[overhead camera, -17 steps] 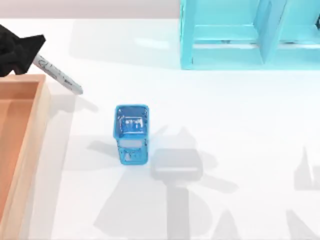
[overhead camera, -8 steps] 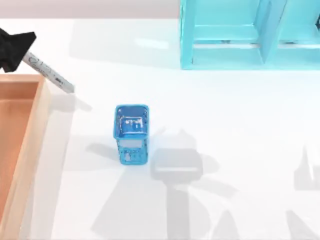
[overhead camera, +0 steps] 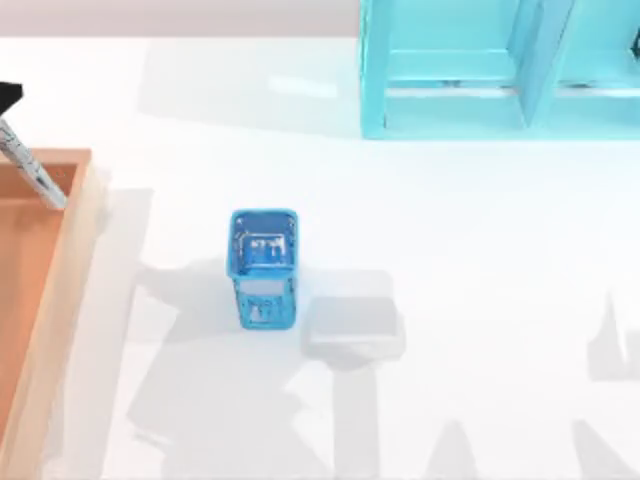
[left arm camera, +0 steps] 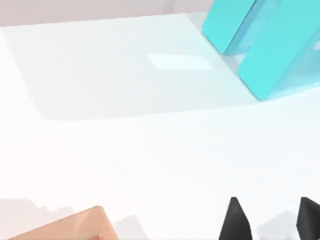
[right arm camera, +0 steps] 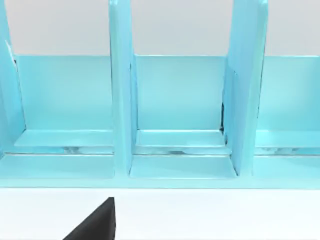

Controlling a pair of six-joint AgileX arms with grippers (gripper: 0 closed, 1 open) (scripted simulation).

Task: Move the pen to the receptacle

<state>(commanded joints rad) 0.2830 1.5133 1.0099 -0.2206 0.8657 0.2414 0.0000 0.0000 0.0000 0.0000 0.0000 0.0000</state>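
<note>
1. The pen slants over the far corner of the tray, at the table's left edge in the top view, its lower tip above the orange-brown inside near the rim.
2. The left gripper sits at the pen's upper end, by the left edge; it seems to pinch the pen.
3. In the left wrist view, two dark fingertips stand apart above the table, near a tray corner.
4. A blue cup stands mid-table, well apart from the tray.
5. A light-blue shelf stands at the far right; for the right gripper I cannot tell its grip.
</note>
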